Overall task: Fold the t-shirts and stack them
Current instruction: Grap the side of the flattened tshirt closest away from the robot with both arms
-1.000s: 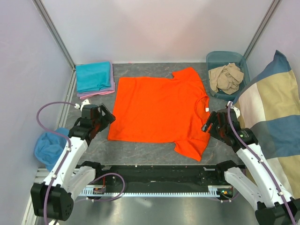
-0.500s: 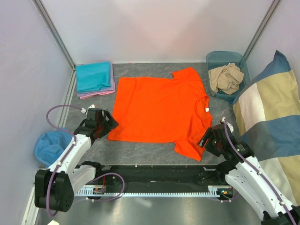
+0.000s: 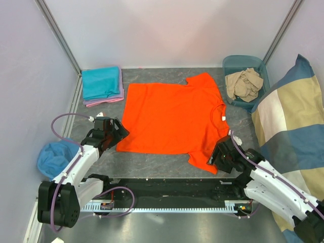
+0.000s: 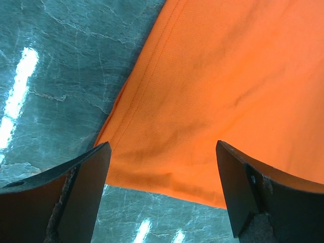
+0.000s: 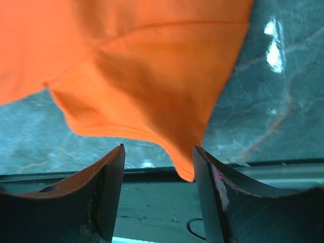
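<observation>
Left arm [image 3: 75,168] and right arm [image 3: 276,185] show white links, black joints, purple cables [image 3: 54,124].

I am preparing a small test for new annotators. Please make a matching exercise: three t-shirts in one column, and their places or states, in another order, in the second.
Column 1
1. orange t-shirt
2. teal t-shirt
3. beige t-shirt

Column 2
A. crumpled in the bin
B. folded, lying on the pink-lilac t-shirt at the far left
C. spread flat in the middle of the table

Pairs: 1-C, 2-B, 3-A
</observation>
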Controlling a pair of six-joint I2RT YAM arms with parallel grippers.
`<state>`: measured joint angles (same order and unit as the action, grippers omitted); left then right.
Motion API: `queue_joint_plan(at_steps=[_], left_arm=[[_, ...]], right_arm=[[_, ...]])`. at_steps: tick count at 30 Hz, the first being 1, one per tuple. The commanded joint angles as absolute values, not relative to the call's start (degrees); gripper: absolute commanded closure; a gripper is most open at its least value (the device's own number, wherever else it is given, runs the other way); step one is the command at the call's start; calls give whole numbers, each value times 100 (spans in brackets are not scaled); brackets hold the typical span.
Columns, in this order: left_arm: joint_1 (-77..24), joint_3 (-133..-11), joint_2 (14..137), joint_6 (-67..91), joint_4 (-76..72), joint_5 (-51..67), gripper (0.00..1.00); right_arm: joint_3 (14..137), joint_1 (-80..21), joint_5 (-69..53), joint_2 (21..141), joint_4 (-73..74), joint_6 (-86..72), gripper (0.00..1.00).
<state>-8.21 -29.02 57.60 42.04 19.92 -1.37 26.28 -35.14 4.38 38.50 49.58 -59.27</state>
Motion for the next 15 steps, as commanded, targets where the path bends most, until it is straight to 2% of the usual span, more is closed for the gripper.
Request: queue_joint_plan(at_steps=[1, 8, 15], left_arm=[[-809, -2760, 5757, 4166, 1661, -88, 8], [-809, -2628, 5739, 4245, 1494, -26, 8], [-809, -2637, 5836, 4157, 1433, -26, 8]], right_arm=[[3180, -3848, 755, 4376, 5185, -6108, 35], [3489, -4613, 1222, 5158, 5256, -6450, 31], [3305, -5860, 1871, 5282, 5422, -7715, 31]])
